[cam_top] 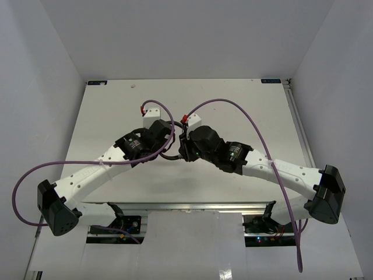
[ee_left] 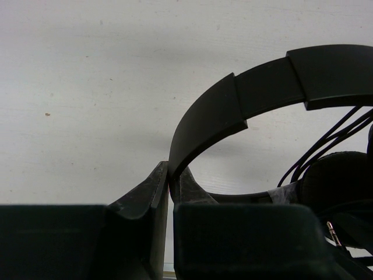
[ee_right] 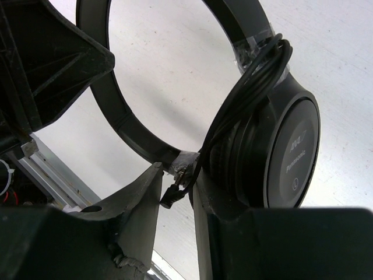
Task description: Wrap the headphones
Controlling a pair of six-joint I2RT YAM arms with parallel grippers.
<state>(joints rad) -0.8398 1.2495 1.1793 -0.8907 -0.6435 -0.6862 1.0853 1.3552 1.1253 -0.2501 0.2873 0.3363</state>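
Observation:
The black headphones (cam_top: 169, 156) hang between both arms above the middle of the table. My left gripper (ee_left: 171, 172) is shut on the thin headband (ee_left: 233, 99), which arches up and to the right. The dark cord (ee_right: 256, 81) is looped several times round the band just above the round earcup (ee_right: 291, 151). My right gripper (ee_right: 176, 172) stands open beside that earcup. The cord's plug (ee_right: 172, 195) hangs loose in the gap between its fingers. In the top view the left gripper (cam_top: 171, 140) and right gripper (cam_top: 182, 146) almost touch.
Purple robot cables (cam_top: 256, 125) arc over both arms. The white table (cam_top: 233, 99) runs to white walls at the back and sides. An aluminium rail (ee_right: 55, 172) lies along the near edge, below the right wrist.

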